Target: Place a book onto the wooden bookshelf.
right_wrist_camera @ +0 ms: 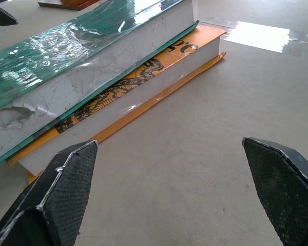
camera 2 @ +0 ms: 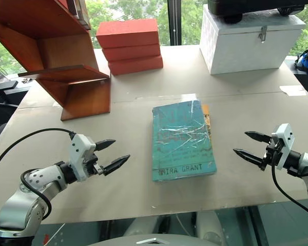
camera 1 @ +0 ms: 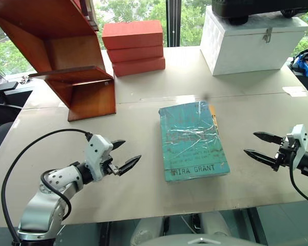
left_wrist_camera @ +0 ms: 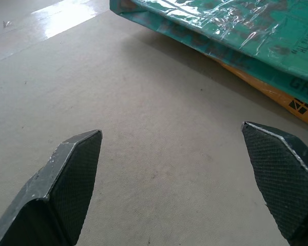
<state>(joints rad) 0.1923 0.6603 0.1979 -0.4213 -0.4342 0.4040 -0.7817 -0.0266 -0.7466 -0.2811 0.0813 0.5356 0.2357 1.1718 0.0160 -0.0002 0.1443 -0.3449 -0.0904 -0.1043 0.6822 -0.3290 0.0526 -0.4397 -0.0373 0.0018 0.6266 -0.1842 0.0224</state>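
- Our left gripper (camera 1: 124, 156), with its two black fingers spread wide and nothing between them, hangs just above the table to the left of the books.
- Our right gripper (camera 1: 260, 147) mirrors it on the other side, fingers likewise spread and empty, pointing in toward the books.
- Between them lies the teal-green paperback in glossy plastic wrap (camera 1: 192, 140), flat and face up, with "MIRA GRANT" readable along its near edge.
- It rests on top of a yellow-orange book (right_wrist_camera: 159, 77), whose edge peeks out at the far right corner in the head views; the right wrist view shows the two stacked, page edges toward that gripper.
- Neither gripper touches either book; both stand apart from the stack with bare beige table (camera 1: 143, 195) in between.
- At the far left of the table sits the large reddish-brown wooden bookshelf with slanted panels and open compartments (camera 1: 66, 56), well apart from the paperback.
- We judge the task barely begun: nothing is grasped, nothing lifted, and the lower compartments hold no book.
- What remains, as we read it: close in on the teal paperback, separate it from the book beneath, lift it, carry it left and back, and set it into a compartment.
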